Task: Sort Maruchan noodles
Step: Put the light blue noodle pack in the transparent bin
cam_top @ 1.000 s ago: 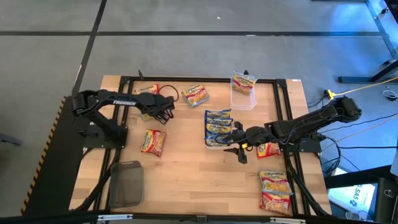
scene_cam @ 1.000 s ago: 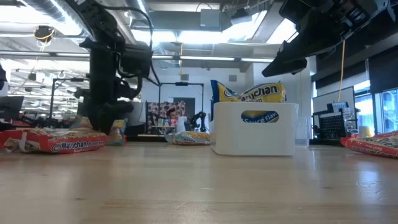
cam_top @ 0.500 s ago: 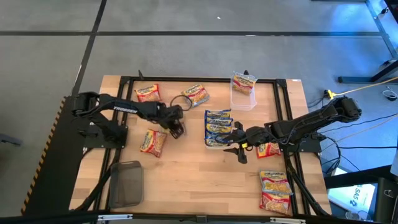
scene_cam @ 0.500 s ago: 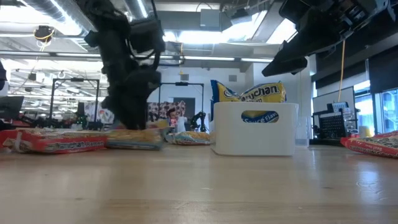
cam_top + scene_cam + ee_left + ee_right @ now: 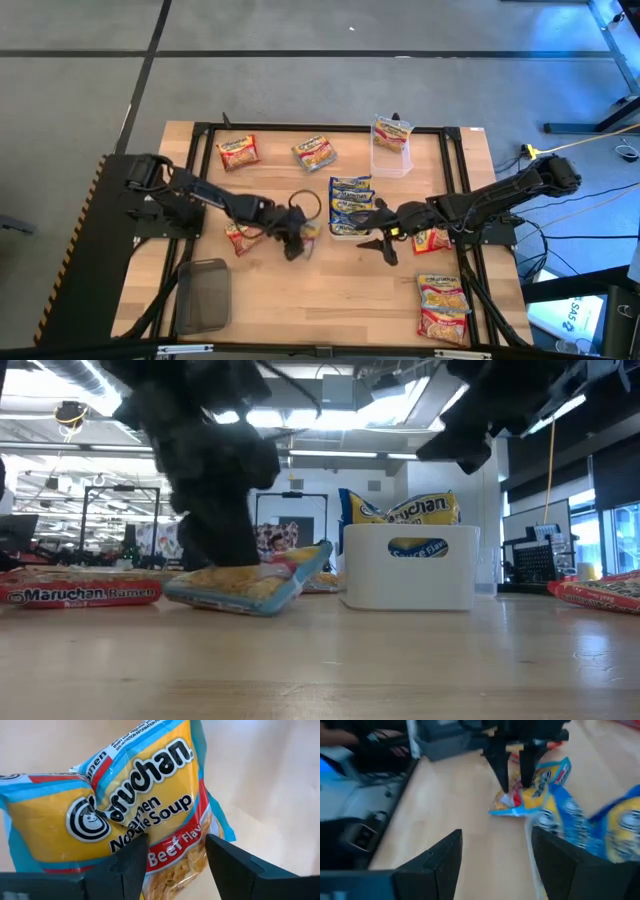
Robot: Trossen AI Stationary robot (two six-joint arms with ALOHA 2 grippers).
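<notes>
My left gripper (image 5: 297, 240) is at the table's middle, shut on a Maruchan noodles packet (image 5: 125, 815) that is yellow with a light-blue border; the packet also shows in the low view (image 5: 250, 582). My right gripper (image 5: 380, 232) hangs open above the table with nothing between its fingers. It is beside a white tray (image 5: 338, 232) that holds blue-bordered packets (image 5: 350, 200). Other packets lie flat on the table: a red one (image 5: 238, 152), one at the far middle (image 5: 313, 152) and a red one at the left (image 5: 240, 238). My left gripper pinches the packet's end printed with the flavour name (image 5: 172, 852) between its two fingers (image 5: 131, 862). They come from above, slanting down. The packet is tilted: one end rests on the table (image 5: 215, 598) and the other end (image 5: 315, 555) is raised.
A clear tub (image 5: 392, 155) with one packet stands at the far right. A red packet (image 5: 432, 240) lies under my right arm and two more (image 5: 443, 305) lie at the near right. A dark mesh bin (image 5: 205, 295) sits at the near left.
My left gripper has swung from the far left toward the table's middle and near edge, tipping further down and rolling. The blue-bordered packet has come along in its fingers and now stands tilted beside the white tray.
</notes>
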